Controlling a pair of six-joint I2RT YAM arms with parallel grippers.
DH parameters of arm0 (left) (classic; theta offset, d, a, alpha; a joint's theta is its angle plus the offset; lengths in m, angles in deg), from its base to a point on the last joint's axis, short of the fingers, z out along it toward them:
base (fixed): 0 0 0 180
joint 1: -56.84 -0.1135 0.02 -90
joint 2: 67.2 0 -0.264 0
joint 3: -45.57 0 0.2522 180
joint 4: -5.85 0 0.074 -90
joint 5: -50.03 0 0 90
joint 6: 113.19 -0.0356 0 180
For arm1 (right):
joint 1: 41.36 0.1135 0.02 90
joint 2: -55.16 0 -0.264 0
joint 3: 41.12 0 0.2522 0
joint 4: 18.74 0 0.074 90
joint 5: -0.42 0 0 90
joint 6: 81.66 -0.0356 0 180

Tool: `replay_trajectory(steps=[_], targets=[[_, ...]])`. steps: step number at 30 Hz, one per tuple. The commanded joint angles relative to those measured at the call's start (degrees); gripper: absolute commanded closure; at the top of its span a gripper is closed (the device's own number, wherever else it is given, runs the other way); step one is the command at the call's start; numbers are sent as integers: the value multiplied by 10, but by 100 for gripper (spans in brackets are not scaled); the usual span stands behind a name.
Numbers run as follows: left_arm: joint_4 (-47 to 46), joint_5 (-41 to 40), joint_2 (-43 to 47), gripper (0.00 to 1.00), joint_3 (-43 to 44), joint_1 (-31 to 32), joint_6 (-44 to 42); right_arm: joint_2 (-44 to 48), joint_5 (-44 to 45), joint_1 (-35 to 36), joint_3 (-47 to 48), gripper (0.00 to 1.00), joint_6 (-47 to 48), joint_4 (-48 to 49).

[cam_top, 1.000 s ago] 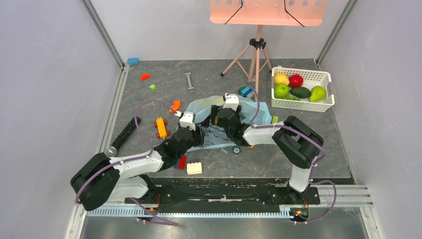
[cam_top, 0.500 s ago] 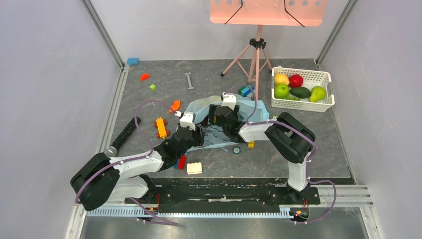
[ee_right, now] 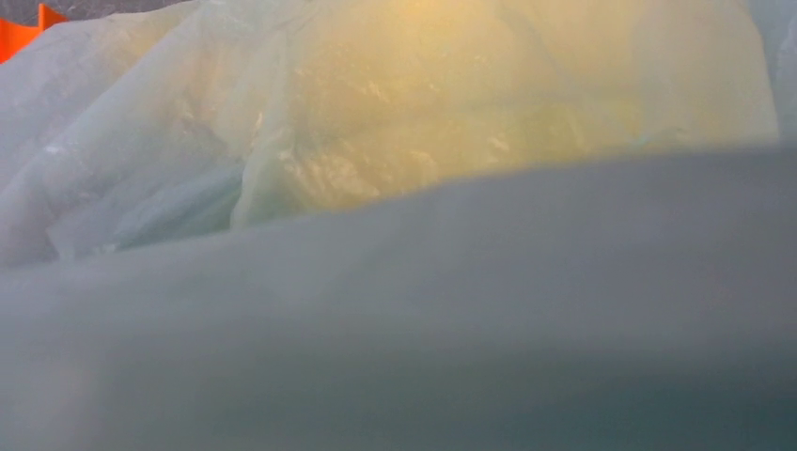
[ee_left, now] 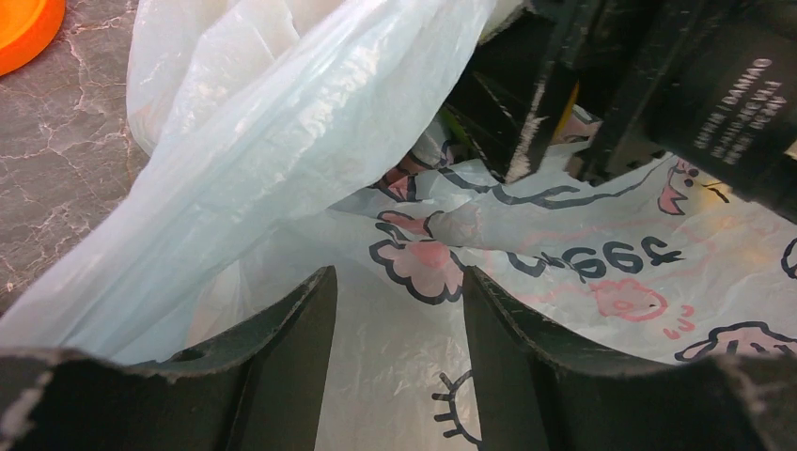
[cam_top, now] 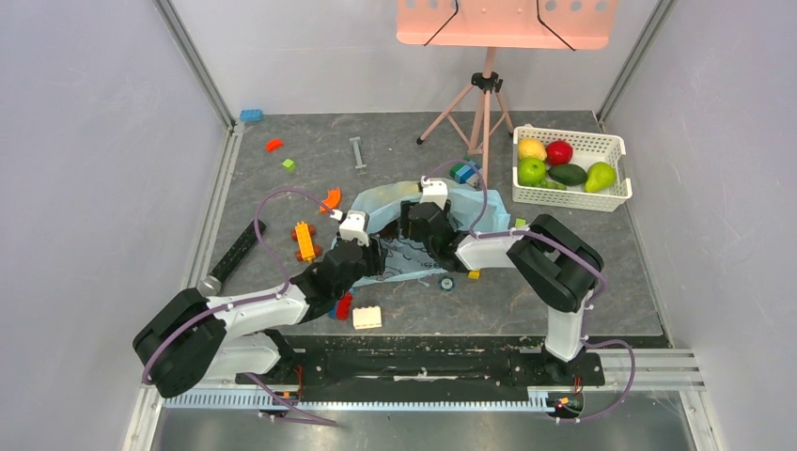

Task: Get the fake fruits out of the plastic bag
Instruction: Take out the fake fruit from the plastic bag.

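The light-blue plastic bag [cam_top: 390, 202] with its pink-and-dark cartoon print [ee_left: 601, 272] lies crumpled at the table's middle. My left gripper [cam_top: 373, 256] rests on its near left part. Its jaws stand apart over flat film [ee_left: 399, 366], pinching nothing. My right gripper [cam_top: 412, 225] reaches into the bag's mouth from the right, its fingers showing inside. Its black wrist body [ee_left: 724, 113] fills the upper right of the left wrist view. Film covers the right wrist view, and a yellow fake fruit [ee_right: 470, 103] glows through it. The other fruits are hidden.
A white slotted basket [cam_top: 616, 193] holding several fruits stands at the back right, beside a tripod [cam_top: 484, 103]. Loose blocks lie around the bag: orange [cam_top: 304, 240], red [cam_top: 344, 306], white [cam_top: 367, 318], blue-green [cam_top: 462, 172]. A small wheel [cam_top: 446, 282] and a black bar [cam_top: 240, 249] also lie nearby.
My right gripper has moved a little down in the bag, and its elbow has shifted. The left arm has not moved.
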Motion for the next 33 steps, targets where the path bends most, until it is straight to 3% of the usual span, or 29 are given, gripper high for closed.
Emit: replay_trajectory(steps=[1, 7, 19, 26, 30, 33], targets=[[-31, -12, -2, 41, 13, 2, -25, 74, -18, -2, -25, 39, 19, 16], [-30, -12, -3, 41, 13, 2, -26, 157, -63, -2, -80, 39, 16, 10], [-28, -14, -3, 41, 14, 2, -28, 287, -254, -1, -148, 44, 58, -52], [-27, -14, -3, 41, 15, 2, -28, 368, -342, -1, -132, 43, 82, -115], [-26, -16, -2, 41, 15, 2, -29, 407, -354, 0, -102, 43, 87, -147], [-25, -18, -3, 41, 16, 2, -30, 433, -301, 0, -66, 43, 90, -188]])
